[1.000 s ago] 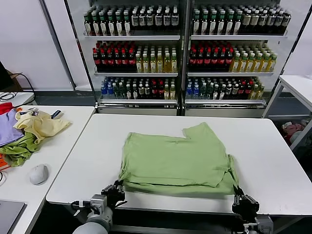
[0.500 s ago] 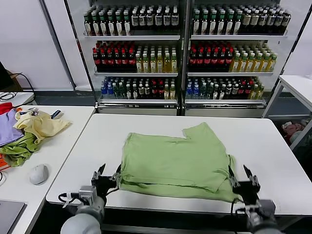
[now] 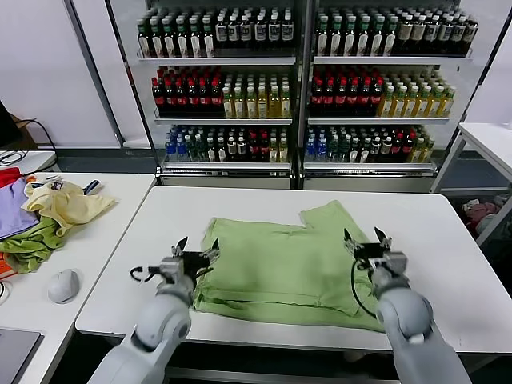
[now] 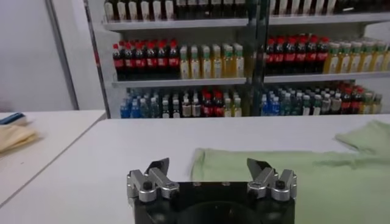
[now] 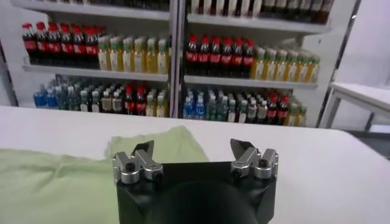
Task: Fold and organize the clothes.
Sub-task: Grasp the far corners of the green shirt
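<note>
The light green polo shirt (image 3: 284,268) lies flat on the white table (image 3: 448,240), folded over on itself so that its near edge shows two layers. One sleeve (image 3: 330,216) projects toward the far side of the table. The shirt occupies the table's middle and near portion; bare table surface surrounds it on the left, right and far sides.

The left gripper (image 3: 194,251) is raised above the shirt's left edge, near its far left corner. Its jaws are spread wide with nothing between them. The left wrist view confirms this: the left gripper (image 4: 210,170) shows both fingers splayed apart, with the shirt (image 4: 317,176) lying on the table beyond and to one side.

The right gripper (image 3: 364,238) is raised above the shirt's right portion, just near the sleeve. Its jaws are likewise spread wide and hold nothing. In the right wrist view the right gripper (image 5: 195,152) is released, with green fabric (image 5: 55,182) on the table beyond it.

Behind the table stand two glass-fronted display coolers (image 3: 300,96). Each holds shelves of bottles: dark bottles on top, red and yellow bottles in the middle row, blue, red and green bottles lower down.

On the neighbouring desk (image 3: 112,232) to the left rests a pile of clothes: a pale yellow garment (image 3: 68,204), a darker green cloth (image 3: 32,244) and a purple one (image 3: 12,210). A computer mouse (image 3: 64,285) lies nearer the robot.
</note>
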You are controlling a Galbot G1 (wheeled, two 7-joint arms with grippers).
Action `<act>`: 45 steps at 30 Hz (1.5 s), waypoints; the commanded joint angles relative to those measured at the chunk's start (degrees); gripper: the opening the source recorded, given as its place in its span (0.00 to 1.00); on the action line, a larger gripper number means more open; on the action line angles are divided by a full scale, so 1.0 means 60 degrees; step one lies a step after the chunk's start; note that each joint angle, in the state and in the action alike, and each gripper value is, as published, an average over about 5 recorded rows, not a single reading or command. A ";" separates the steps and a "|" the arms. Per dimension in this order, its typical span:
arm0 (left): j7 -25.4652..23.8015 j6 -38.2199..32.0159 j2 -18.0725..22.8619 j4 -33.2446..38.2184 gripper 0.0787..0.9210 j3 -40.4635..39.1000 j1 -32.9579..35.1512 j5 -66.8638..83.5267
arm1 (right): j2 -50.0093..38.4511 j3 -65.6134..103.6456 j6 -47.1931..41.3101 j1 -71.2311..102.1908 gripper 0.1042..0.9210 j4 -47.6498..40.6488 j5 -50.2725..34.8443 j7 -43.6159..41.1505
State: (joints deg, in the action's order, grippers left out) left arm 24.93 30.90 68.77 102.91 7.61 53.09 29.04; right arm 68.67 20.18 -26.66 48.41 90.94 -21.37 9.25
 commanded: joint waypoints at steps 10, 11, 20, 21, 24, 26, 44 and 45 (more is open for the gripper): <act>-0.0067 -0.0115 0.1326 -0.5473 0.88 -0.1108 -0.3861 -0.0076 | 0.1107 -0.1228 -0.0058 -0.4544 0.88 -0.6288 0.0503 -0.0056; -0.0083 -0.0112 0.1354 -0.5564 0.88 -0.1112 -0.3895 -0.0086 | 0.1184 -0.1224 -0.0046 -0.4605 0.88 -0.6428 0.0562 -0.0074; -0.0276 0.0013 0.1563 -0.6178 0.88 -0.1334 -0.3977 0.0051 | 0.1745 -0.1050 -0.0105 -0.4948 0.88 -0.7646 0.0836 -0.0275; -0.0280 0.0014 0.1593 -0.6251 0.88 -0.1339 -0.4003 0.0049 | 0.1786 -0.1050 -0.0112 -0.4963 0.88 -0.7724 0.0867 -0.0296; -0.0261 -0.0037 0.1653 -0.6435 0.88 -0.1379 -0.4090 -0.0044 | 0.1826 -0.1067 -0.0068 -0.4946 0.88 -0.7843 0.0928 -0.0393; -0.0227 -0.0127 0.1672 -0.6499 0.88 -0.1426 -0.4127 -0.0190 | 0.1817 -0.1064 -0.0072 -0.4917 0.88 -0.7877 0.0917 -0.0447; -0.0162 0.0069 0.1663 -0.6198 0.31 -0.1634 -0.3928 0.0535 | 0.1394 -0.1273 -0.0596 -0.4436 0.30 -0.7000 0.0418 -0.0708; -0.0163 0.0048 0.1638 -0.6147 0.28 -0.1624 -0.3903 0.0575 | 0.1317 -0.1284 -0.0579 -0.4350 0.27 -0.6816 0.0346 -0.0729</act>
State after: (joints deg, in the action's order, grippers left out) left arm 23.94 30.94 78.62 66.49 -1.84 29.80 30.32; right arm 77.21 12.90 -29.01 21.32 47.49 -17.79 5.31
